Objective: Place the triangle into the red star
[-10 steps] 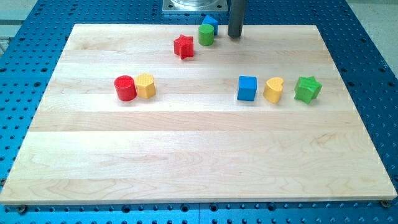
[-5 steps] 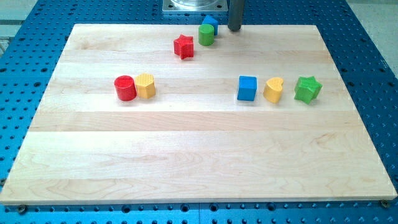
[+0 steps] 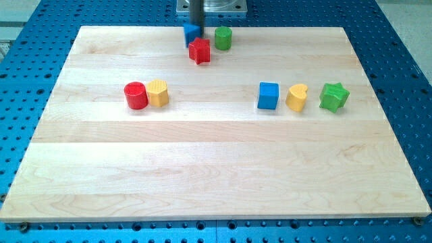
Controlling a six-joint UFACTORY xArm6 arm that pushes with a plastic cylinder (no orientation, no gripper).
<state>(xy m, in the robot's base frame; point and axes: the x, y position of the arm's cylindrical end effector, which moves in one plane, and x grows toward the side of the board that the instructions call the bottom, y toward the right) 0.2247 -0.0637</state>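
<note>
**Triangle pressed against star at the board's top edge**

At the view's left sit a red cylinder [image 3: 136,95] and a yellow block [image 3: 158,92], touching. My tip [image 3: 195,27] carries no claw; its end sits right behind the blue triangle [image 3: 192,35], whose shape is partly hidden. The triangle touches the red star [image 3: 199,50]. Rightward: green cylinder [image 3: 223,38], blue cube [image 3: 268,96], yellow heart [image 3: 296,97], green star [image 3: 333,96].

red cylinder [image 3: 136,96] touching yellow block [image 3: 158,93]; blue cube [image 3: 268,96] | yellow heart [image 3: 296,98] | green star [image 3: 333,96]; green cylinder [image 3: 223,38]

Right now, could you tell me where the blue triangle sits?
The blue triangle sits at the view's top centre, touching the red star, with my tip right behind it.
</note>
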